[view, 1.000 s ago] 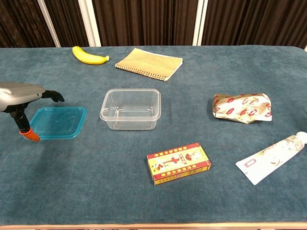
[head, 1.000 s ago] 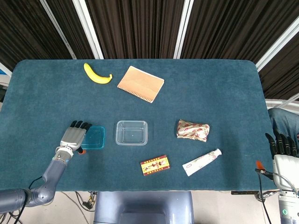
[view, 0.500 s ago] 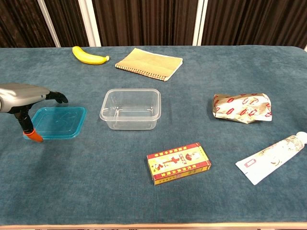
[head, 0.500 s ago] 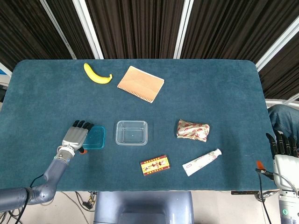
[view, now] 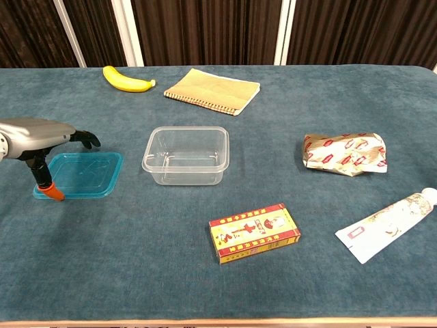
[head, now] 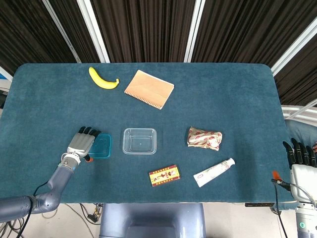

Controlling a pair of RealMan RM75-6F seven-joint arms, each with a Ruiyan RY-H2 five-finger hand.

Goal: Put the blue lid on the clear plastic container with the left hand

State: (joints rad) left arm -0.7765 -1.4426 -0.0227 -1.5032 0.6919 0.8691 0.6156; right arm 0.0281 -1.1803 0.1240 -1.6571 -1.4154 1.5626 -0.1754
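The blue lid [head: 101, 147] [view: 83, 174] lies flat on the table, left of the clear plastic container [head: 140, 141] [view: 186, 155], which stands empty and uncovered. My left hand [head: 81, 143] [view: 42, 134] hovers over the lid's left part with its fingers stretched out toward the lid and its orange-tipped thumb pointing down at the lid's near left edge. It holds nothing. My right hand [head: 300, 156] stays off the table's right edge, fingers extended, away from both objects.
A banana [head: 103, 79] and a spiral notebook [head: 149, 88] lie at the back. A crumpled foil packet [head: 204, 138], a toothpaste tube [head: 213, 172] and a small red-and-yellow box [head: 164, 175] sit right of and in front of the container.
My left hand has shifted slightly right, farther over the lid. The thumb tip now reaches the lid's near left edge. The lid and the container have not moved.
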